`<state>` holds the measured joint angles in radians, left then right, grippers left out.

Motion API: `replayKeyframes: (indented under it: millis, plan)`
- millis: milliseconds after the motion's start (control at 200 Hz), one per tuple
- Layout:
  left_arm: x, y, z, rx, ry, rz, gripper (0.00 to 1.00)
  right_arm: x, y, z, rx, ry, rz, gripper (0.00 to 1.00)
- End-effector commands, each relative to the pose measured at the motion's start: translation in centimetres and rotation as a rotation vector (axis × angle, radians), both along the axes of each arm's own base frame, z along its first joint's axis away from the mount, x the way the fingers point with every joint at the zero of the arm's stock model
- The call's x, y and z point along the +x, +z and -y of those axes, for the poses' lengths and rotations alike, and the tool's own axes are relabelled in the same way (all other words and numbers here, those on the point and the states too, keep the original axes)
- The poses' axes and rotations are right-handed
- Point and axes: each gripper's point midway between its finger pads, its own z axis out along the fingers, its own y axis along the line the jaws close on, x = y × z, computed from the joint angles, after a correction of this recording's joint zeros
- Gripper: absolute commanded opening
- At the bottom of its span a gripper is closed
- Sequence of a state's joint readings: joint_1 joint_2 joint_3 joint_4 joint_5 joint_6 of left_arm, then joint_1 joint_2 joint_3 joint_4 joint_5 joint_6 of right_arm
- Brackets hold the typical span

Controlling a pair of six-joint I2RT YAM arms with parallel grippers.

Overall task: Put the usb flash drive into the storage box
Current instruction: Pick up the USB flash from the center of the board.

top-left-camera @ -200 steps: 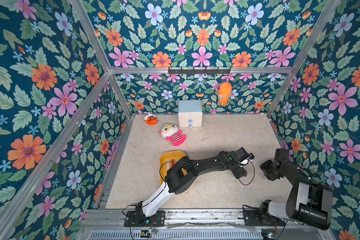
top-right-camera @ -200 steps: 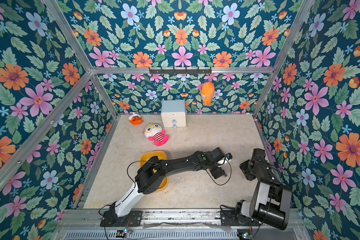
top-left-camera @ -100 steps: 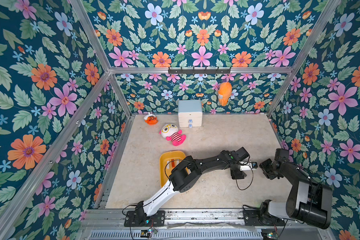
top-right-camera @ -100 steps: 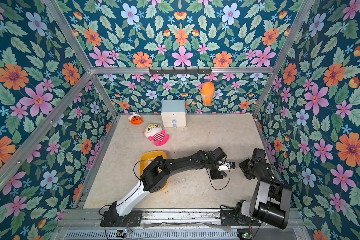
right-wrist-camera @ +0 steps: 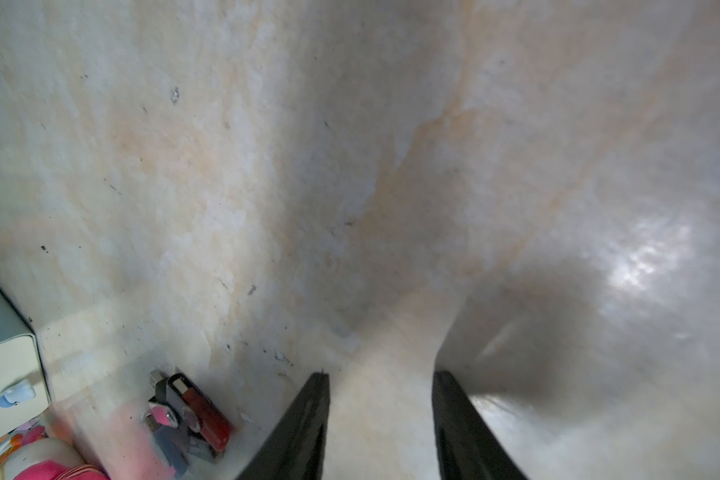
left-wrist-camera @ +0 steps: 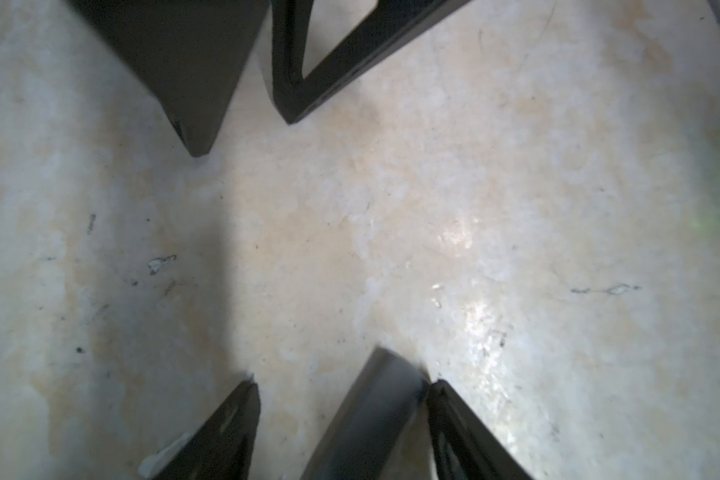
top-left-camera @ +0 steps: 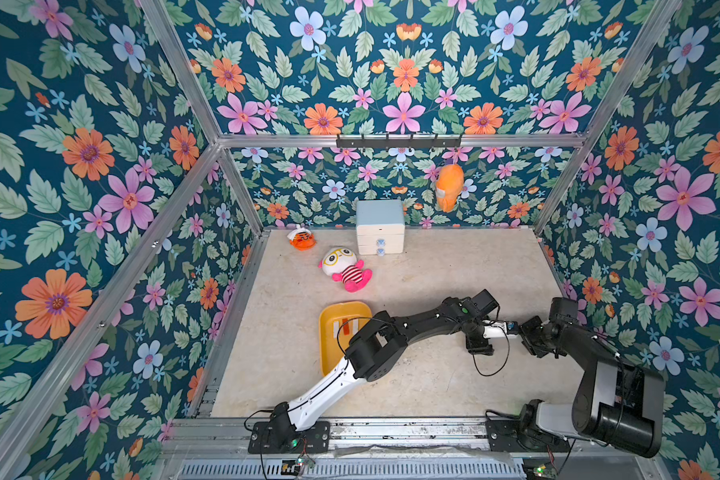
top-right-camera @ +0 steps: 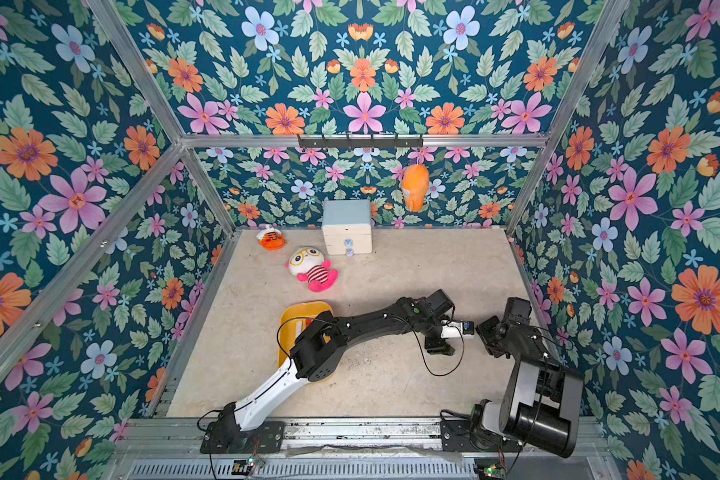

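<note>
Currently the left arm (top-left-camera: pixel 416 322) is stretching from its base across the near part of the worktop (top-left-camera: pixel 433 266). The right arm (top-left-camera: pixel 599 365) is leaning in toward it, so the two pincers are sitting close together, tip toward tip, over the right part of the worktop.

In the left wrist view the left pincer (left-wrist-camera: pixel 342 382) is standing moderately wide, its fingers (left-wrist-camera: pixel 225 432) apart. A blurred grey shape (left-wrist-camera: pixel 375 415) is lying in the gap against one finger, with bare worktop showing between it and the other finger; I cannot tell what it is. The right pincer's fingers (left-wrist-camera: pixel 175 62) are pointing in from the opposite side.

In its own wrist view the right pincer (right-wrist-camera: pixel 381 374) is standing narrowly parted and carrying nothing. The usb flash drive (right-wrist-camera: pixel 204 417), red with a black swivel cover, is lying on the worktop in that view. It is sitting beside some small pink and grey bits, not far from the plush doll (right-wrist-camera: pixel 46 461) and the white chest (right-wrist-camera: pixel 5 365). In the top views I cannot pick it out.

The storage box (top-left-camera: pixel 327 353) (top-right-camera: pixel 304 309) is lying near the left edge of the worktop, partly under the left arm, between the plush doll (top-left-camera: pixel 344 270) and the arm's base. A small reddish strip (top-left-camera: pixel 345 328) is showing inside it, too small to identify.
</note>
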<state>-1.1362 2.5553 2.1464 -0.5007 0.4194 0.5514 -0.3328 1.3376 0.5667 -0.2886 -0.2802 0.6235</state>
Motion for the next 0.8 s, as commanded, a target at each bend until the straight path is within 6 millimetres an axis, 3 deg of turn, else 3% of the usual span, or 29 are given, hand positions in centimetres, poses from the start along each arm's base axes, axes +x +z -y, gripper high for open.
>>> replayKeyframes:
  millis: [0,165,335,795]
  plan:
    - [-1.9,-4.0,-4.5,0.212,0.014,-0.087,0.61,-0.6,-0.4,-0.6,0.031,0.008,-0.024,0.47]
    - [-2.4,-4.9,-6.7,0.271,0.061,-0.104,0.52,-0.4,-0.5,-0.9,0.047,0.008,-0.018,0.47]
    - [-2.7,-4.5,-8.2,0.283,0.122,-0.116,0.47,-0.3,-0.7,-1.2,0.071,0.011,-0.014,0.46]
    - [-1.8,-4.0,-6.4,0.242,0.21,-0.075,0.31,0.0,-0.6,-1.7,0.1,0.02,0.0,0.46]
